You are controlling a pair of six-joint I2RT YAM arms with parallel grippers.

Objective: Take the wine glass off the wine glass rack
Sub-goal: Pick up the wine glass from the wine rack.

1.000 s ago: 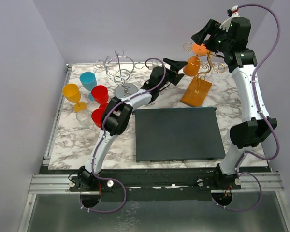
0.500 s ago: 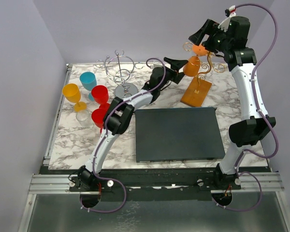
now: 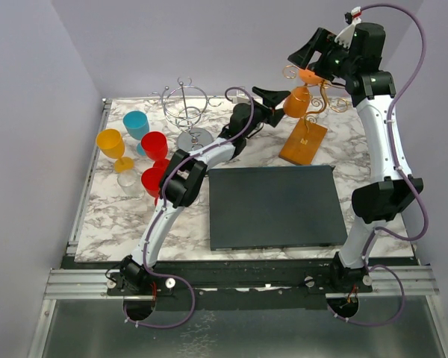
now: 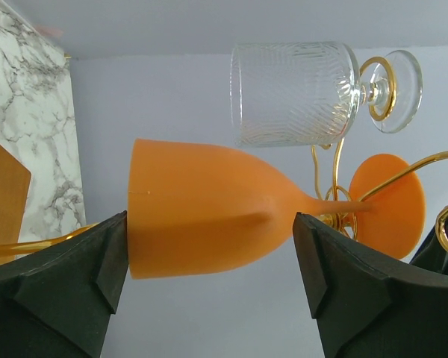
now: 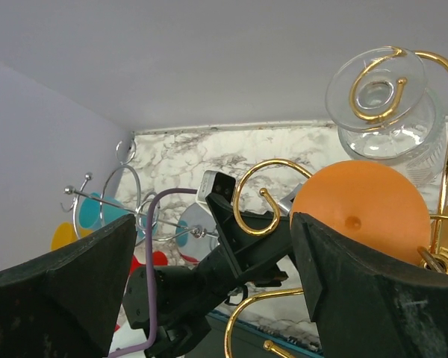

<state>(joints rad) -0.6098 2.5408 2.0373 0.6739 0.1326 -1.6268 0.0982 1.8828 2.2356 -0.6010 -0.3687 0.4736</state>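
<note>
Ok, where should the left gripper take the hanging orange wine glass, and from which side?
Grip the bowl of the orange wine glass, coming in level from the side away from the wine glass rack stem. It hangs upside down, foot caught in a gold hook, so wire crowds the stem while the bowl hangs free. The open left gripper straddles it.

There are two stands: one wine glass rack [image 3: 302, 143] with gold hooks and one chrome wire stand [image 3: 187, 112]. On the gold rack hang two glasses, one orange wine glass [image 4: 209, 216] and one clear glass [image 4: 295, 93]. On the table [image 3: 119, 216] stand five glasses: one yellow glass [image 3: 110, 142], one teal glass [image 3: 136, 123], one red glass [image 3: 154, 144], a second red glass [image 3: 151, 179] and one clear glass. There is one dark mat [image 3: 272, 205].
</note>
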